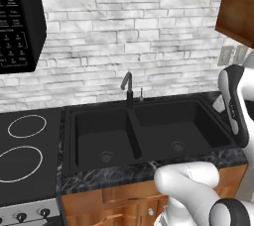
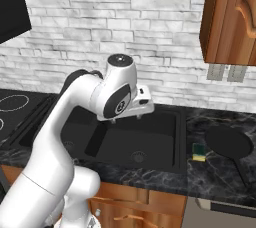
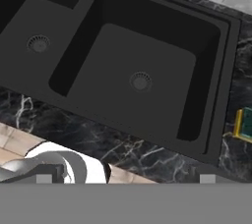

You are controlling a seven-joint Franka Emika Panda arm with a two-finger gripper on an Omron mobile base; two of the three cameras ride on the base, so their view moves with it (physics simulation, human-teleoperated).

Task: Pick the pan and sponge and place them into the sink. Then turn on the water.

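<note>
Left base view: the black double-basin sink sits in the dark marble surface, faucet behind the divider.

Right base view: the pan and sponge lie on the surface right of the sink.

Hand view: the fingers are spread wide, holding nothing, above the sink's front rim; the sponge shows at the right edge. No writing is readable.

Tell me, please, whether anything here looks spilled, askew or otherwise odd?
Nothing stands out. The sink is dry, with no water at the faucet. The pan lies flat on the counter right of the sink, and the sponge sits beside it.
</note>
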